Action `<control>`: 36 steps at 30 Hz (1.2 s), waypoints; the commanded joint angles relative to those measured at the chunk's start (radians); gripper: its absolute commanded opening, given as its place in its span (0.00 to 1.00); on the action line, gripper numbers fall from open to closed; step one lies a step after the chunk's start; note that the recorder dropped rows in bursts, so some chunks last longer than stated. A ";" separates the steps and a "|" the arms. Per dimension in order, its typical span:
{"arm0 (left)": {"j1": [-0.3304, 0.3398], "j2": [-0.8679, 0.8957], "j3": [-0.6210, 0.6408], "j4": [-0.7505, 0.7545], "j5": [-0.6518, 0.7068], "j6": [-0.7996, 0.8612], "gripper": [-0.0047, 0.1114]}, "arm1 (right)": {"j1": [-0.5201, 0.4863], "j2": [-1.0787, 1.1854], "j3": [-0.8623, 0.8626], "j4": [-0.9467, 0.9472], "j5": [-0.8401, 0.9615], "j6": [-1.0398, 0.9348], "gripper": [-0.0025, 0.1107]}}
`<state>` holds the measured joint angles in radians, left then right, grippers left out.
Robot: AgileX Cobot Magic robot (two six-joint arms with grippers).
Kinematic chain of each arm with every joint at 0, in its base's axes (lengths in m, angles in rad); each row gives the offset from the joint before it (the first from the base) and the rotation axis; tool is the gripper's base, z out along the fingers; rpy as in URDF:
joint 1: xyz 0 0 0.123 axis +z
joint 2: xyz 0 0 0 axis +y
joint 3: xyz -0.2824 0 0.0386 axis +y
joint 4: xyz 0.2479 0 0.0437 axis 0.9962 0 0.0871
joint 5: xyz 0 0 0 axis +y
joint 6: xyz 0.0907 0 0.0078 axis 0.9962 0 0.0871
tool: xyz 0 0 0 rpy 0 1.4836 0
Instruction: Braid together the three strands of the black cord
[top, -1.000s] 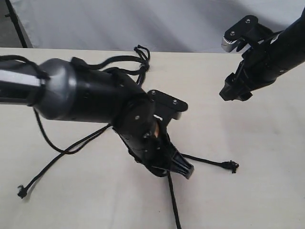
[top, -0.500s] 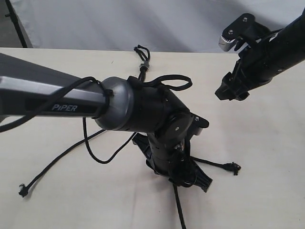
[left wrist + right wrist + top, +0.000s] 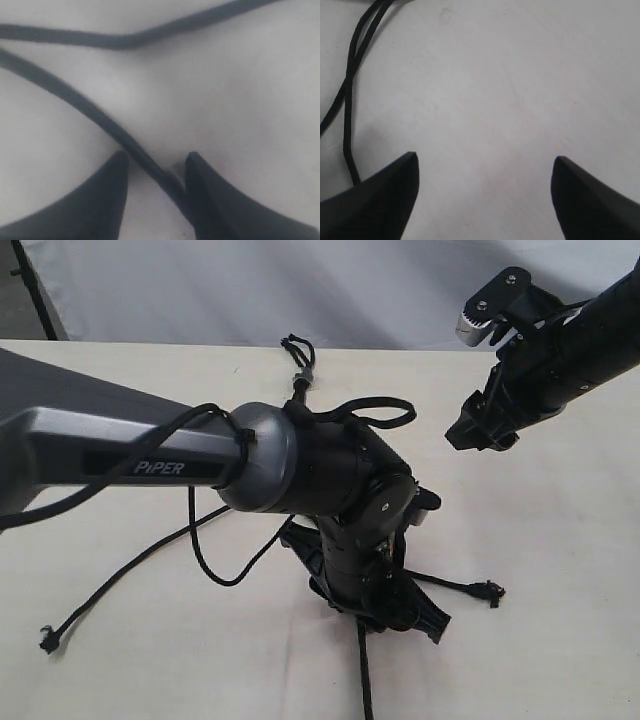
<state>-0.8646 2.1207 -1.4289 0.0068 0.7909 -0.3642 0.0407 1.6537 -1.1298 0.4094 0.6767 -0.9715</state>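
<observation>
Now, left gripper (image 3: 156, 159) low over the black cord (image 3: 299, 360), right gripper (image 3: 485, 159) spread wide above the counter (image 3: 560, 560).
I read "PiPER" (image 3: 160, 467) on the left arm (image 3: 320, 470); its gripper is released, fingers (image 3: 100, 200) apart around one of the three strands (image 3: 90, 107). That arm hides their crossing; one is cut off at the exterior view's lower edge.

On the table (image 3: 560, 570), the knot (image 3: 297, 350) lies far, at the middle. The left strand (image 3: 110, 585) runs near-left and the right strand (image 3: 455, 585) runs right. The middle strand (image 3: 362, 680) runs nearward, between the left gripper's (image 3: 420, 618) fingers. The right gripper (image 3: 478, 432) hangs far right.
</observation>
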 commanded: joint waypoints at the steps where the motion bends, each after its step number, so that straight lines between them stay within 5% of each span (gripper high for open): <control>1: -0.006 0.037 0.002 -0.016 0.012 0.063 0.36 | -0.002 -0.009 0.003 0.008 0.006 -0.016 0.64; 4: -0.006 0.034 0.002 -0.019 0.052 0.138 0.31 | -0.002 -0.009 0.003 0.008 0.004 -0.017 0.64; 8: -0.006 0.001 0.002 -0.007 0.118 0.251 0.06 | -0.002 -0.009 0.003 0.008 0.004 -0.017 0.64; 14: 0.002 -0.097 0.002 0.275 0.274 0.274 0.04 | -0.002 -0.009 0.003 0.008 0.010 -0.019 0.64; 18: 0.070 -0.119 0.009 0.408 0.327 0.317 0.04 | -0.002 -0.009 0.003 0.011 0.012 -0.019 0.64; 23: 0.213 -0.119 0.090 0.449 0.206 0.364 0.04 | -0.002 -0.009 0.003 0.012 0.024 -0.019 0.64; 28: 0.366 -0.119 0.224 0.473 -0.064 0.386 0.04 | -0.002 -0.009 0.003 0.012 0.022 -0.019 0.64; 32: 0.425 -0.119 0.335 0.488 -0.246 0.393 0.04 | -0.002 -0.009 0.003 0.012 0.020 -0.019 0.64; 36: 0.416 -0.120 0.390 0.425 -0.244 0.383 0.04 | -0.002 -0.009 0.003 0.012 0.011 -0.019 0.64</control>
<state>-0.4425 1.9839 -1.0862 0.5073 0.5549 0.0236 0.0407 1.6537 -1.1298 0.4136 0.6944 -0.9827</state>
